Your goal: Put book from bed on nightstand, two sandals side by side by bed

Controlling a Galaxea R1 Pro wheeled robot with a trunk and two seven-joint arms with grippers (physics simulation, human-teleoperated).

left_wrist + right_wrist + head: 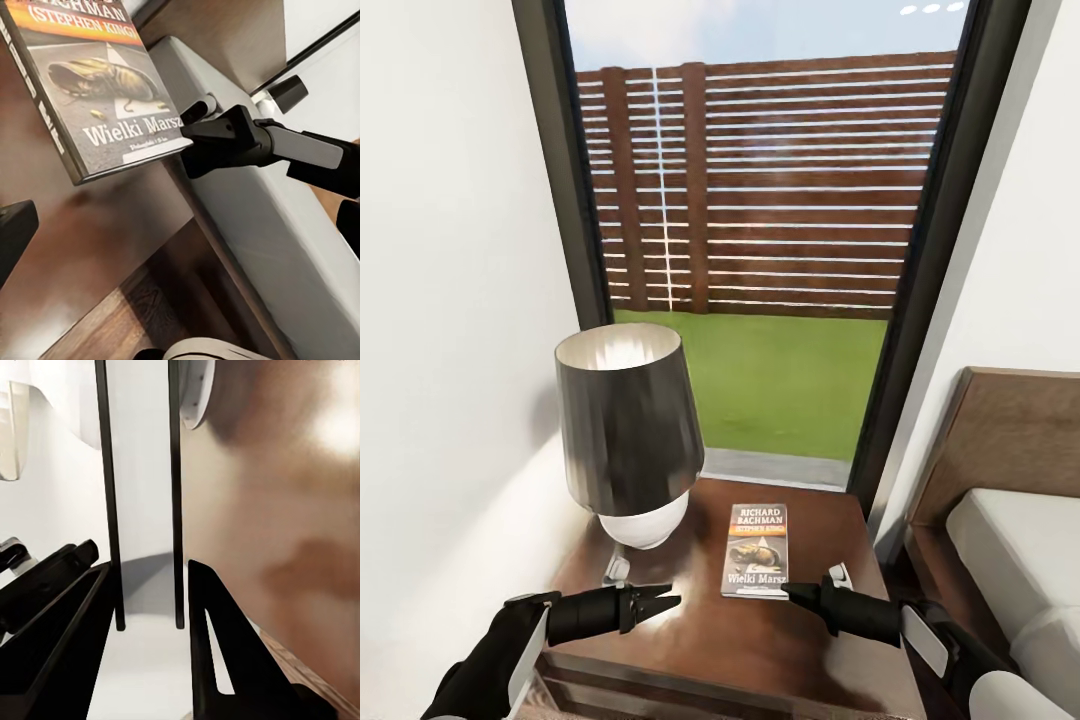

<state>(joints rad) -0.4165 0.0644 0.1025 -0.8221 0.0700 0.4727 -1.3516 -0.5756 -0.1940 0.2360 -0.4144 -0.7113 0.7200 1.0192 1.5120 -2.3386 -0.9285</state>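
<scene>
The book (756, 551) is held flat above the dark-brown nightstand (760, 645), cover up, to the right of a lamp. My right gripper (797, 592) holds the book's near right corner between its fingers. The left wrist view shows the book (90, 82) close up, with the right gripper (196, 126) at its lower corner. My left gripper (660, 603) hovers open over the nightstand's front left, about a hand's width from the book. The bed (1015, 440) stands to the right of the nightstand. The sandals are out of view.
A lamp (625, 430) with a dark shade and white base takes up the nightstand's back left. Behind it is a tall dark-framed window (760, 200) showing fence and grass. White walls close in on the left and right. The bed's grey mattress (1025, 550) sits beyond the nightstand's right edge.
</scene>
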